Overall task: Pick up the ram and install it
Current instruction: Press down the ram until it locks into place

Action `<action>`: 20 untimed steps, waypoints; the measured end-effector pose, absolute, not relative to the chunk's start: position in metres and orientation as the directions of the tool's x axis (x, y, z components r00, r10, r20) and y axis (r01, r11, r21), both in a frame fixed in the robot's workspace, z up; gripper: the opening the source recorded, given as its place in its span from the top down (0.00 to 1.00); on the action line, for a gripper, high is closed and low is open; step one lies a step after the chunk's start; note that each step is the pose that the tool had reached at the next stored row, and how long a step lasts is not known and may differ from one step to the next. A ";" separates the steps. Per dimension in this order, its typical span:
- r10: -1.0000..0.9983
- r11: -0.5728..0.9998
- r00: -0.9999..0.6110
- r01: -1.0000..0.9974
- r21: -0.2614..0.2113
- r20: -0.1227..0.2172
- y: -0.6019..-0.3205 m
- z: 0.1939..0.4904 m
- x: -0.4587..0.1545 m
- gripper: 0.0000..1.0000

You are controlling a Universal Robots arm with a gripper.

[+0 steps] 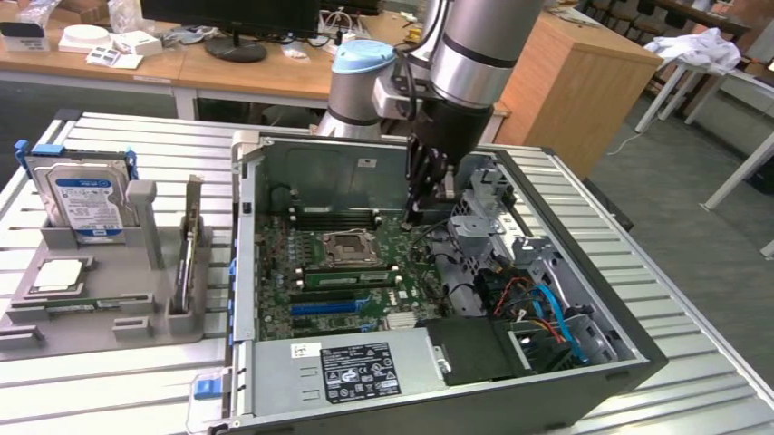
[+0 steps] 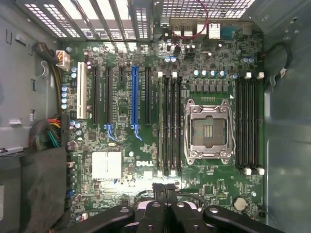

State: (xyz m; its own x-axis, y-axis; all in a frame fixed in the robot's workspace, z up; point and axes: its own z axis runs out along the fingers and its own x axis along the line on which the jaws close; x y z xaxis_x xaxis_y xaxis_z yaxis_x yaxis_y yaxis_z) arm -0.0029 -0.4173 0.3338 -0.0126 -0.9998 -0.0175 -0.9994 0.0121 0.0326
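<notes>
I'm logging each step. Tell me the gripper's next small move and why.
Probably a short move down toward the board. The gripper is shut and holds nothing, low inside the case, while the ram already stands on the board beside the processor socket. Whether it is fully latched I cannot tell; moving down slightly would bring the gripper closer to press on it.

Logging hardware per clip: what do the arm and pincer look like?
The arm is a shiny silver tube with a light blue round cap at one joint. Its pincer is slim and black, with round bolt heads.
</notes>
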 end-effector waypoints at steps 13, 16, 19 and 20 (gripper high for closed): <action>-1.000 0.012 -0.013 -0.999 0.033 -0.017 -0.417 0.328 -0.003 0.89; -1.000 0.012 -0.013 -0.999 0.033 -0.017 -0.417 0.327 -0.003 0.89; -1.000 0.012 -0.013 -0.999 0.033 -0.018 -0.417 0.326 -0.003 0.89; -1.000 0.012 -0.013 -0.999 0.033 -0.018 -0.417 0.326 -0.003 0.89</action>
State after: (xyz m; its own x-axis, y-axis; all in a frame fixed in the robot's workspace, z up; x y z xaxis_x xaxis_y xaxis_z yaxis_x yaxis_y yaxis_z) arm -0.0029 -0.4174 0.3256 -0.0127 -0.9998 -0.0177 -0.9994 0.0121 0.0325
